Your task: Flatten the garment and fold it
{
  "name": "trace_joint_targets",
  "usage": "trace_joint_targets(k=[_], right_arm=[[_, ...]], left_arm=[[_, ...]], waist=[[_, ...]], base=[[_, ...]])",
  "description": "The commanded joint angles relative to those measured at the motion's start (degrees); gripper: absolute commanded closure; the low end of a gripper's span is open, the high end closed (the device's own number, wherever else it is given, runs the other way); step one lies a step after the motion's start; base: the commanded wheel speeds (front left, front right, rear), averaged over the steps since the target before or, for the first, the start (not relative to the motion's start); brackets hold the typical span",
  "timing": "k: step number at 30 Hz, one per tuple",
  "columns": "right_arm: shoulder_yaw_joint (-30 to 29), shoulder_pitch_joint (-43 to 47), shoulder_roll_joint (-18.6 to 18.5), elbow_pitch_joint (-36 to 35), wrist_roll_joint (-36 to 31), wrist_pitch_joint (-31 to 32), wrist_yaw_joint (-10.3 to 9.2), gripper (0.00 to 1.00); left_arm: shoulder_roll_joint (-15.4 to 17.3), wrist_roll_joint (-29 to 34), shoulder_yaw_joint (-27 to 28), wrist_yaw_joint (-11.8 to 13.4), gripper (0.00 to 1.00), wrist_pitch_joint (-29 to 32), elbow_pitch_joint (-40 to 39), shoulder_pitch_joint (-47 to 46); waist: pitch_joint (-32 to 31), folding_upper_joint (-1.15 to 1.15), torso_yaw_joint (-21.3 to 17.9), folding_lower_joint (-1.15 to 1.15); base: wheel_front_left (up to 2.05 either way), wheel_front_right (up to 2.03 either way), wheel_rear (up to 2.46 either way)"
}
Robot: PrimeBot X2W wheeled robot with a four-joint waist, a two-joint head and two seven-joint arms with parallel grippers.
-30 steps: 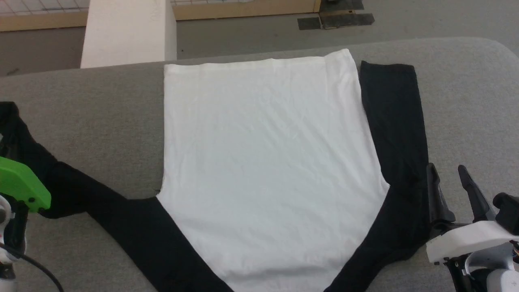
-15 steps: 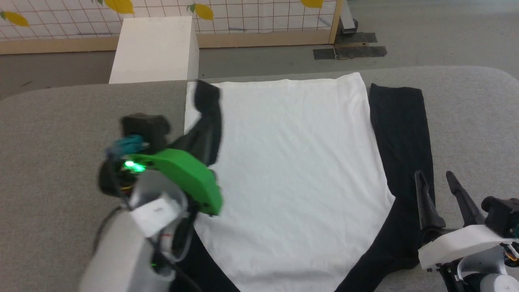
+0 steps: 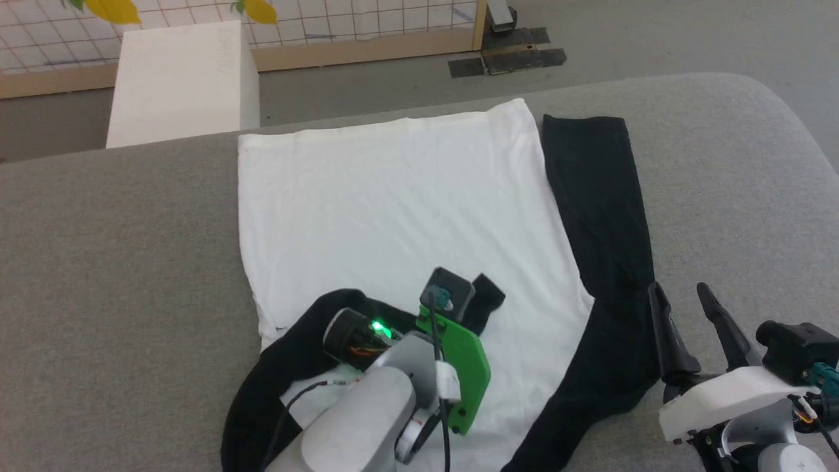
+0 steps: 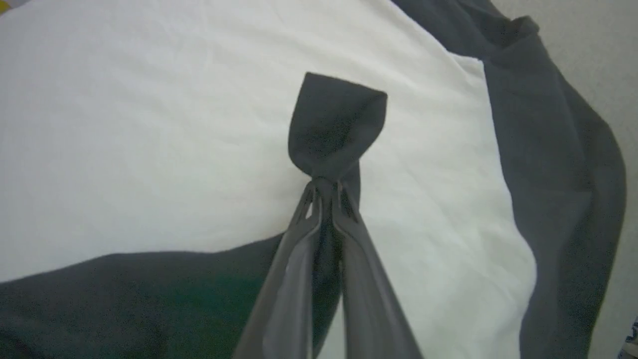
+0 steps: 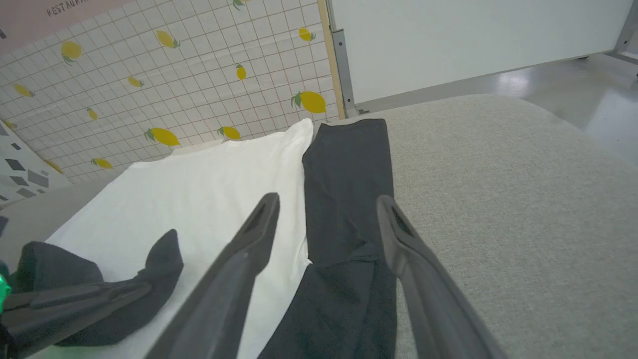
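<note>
The garment (image 3: 393, 196) lies spread on the grey padded table (image 3: 118, 262), white torso flat. The left gripper (image 4: 324, 192) pinches its black cuff (image 4: 339, 119) tight above the torso's 6 o'clock; the right gripper (image 3: 677, 288), at 4 o'clock, gapes empty. Risk — dropped bunched, that sleeve could crease the fold. At 11 o'clock: lemon-tiled wall (image 3: 360, 26), white box (image 3: 177, 78).

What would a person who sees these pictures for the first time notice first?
The left gripper, shut on the black sleeve end of the garment, holds it over the white torso, low in the middle of the head view. The other black sleeve lies straight along the torso's right edge on the grey surface, with the open right gripper near it.
</note>
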Motion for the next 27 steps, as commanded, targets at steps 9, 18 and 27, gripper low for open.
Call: trace_joint_targets(k=[9,18,27], right_arm=[[-0.69,-1.36,0.04,0.9,0.16,-1.03,-0.09,0.0],[-3.09,-3.72,-0.5,0.63,-2.17,-0.01,-0.09,0.0],[-8.51,-14.34,-4.31,6.9,-3.82,2.33,-0.09,0.0]], left_arm=[[-0.33,-8.16,-9.53,-3.76,0.0,1.17,4.84,-1.58],[2.07,-12.41,-1.81,-0.14,0.0,-13.16,-1.62,-2.95],[14.01,-11.4,12.09,9.09,0.0,-30.51,-11.58,5.4]], waist=[[2.48,0.0,-2.4,0.0],[2.26,0.0,1.21,0.0],[4.67,0.0,6.21,0.0]], base=[[0.0,0.0,0.0],[0.0,0.0,0.0],[0.0,0.0,0.0]])
